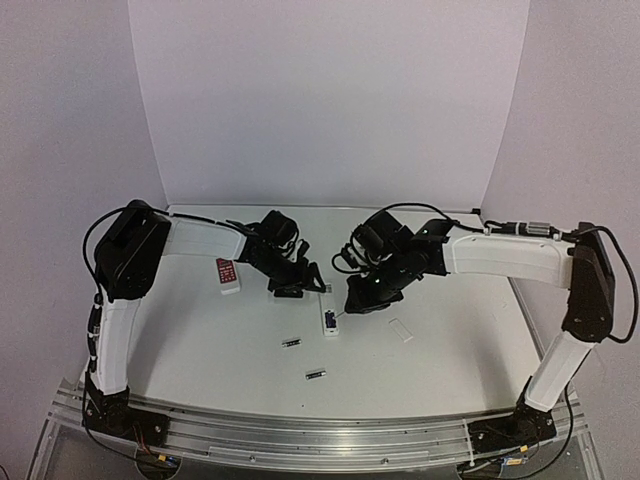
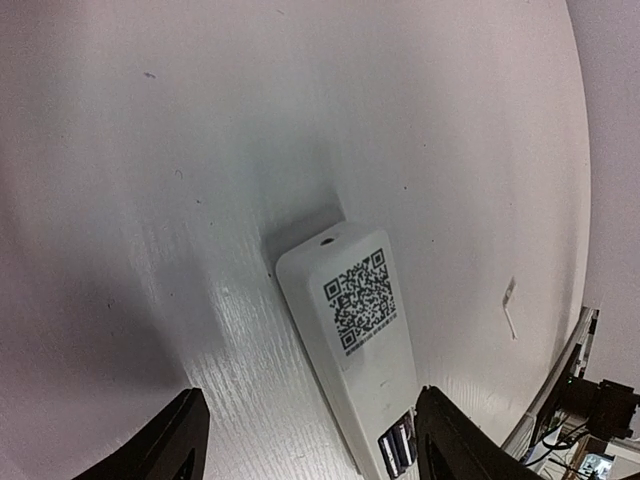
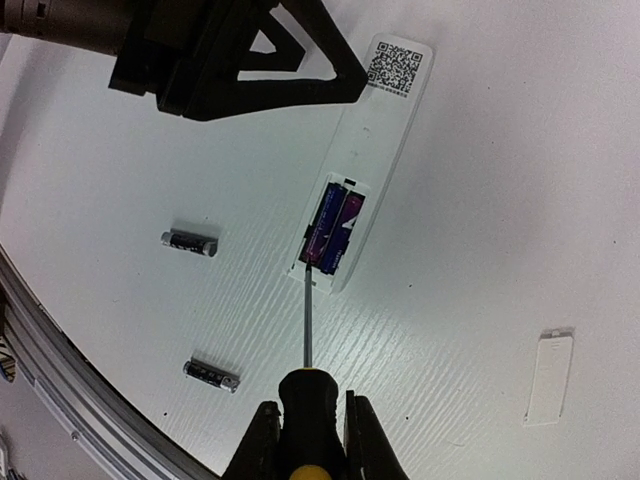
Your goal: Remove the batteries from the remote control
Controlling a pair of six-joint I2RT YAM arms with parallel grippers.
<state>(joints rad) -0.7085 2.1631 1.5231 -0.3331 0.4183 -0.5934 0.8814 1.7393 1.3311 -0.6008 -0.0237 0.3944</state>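
A white remote [image 3: 370, 160] with a QR label lies back up, and its open compartment holds two purple batteries [image 3: 333, 228]. My right gripper [image 3: 312, 408] is shut on the black-and-yellow screwdriver [image 3: 308, 400], whose tip sits at the near end of the compartment. My left gripper [image 2: 310, 420] is open above the remote's [image 2: 355, 330] QR end, with one finger on each side of it. Two loose batteries [image 3: 189, 243] [image 3: 211, 375] lie on the table to the left. From above, the remote [image 1: 329, 320] lies between both grippers [image 1: 295, 280] [image 1: 360, 298].
The small white cover piece [image 3: 549, 378] lies on the table right of the remote and shows from above too [image 1: 401, 330]. A second remote with a red face [image 1: 228, 275] lies left of the left gripper. The table's metal front rail [image 1: 320, 430] runs along the near edge.
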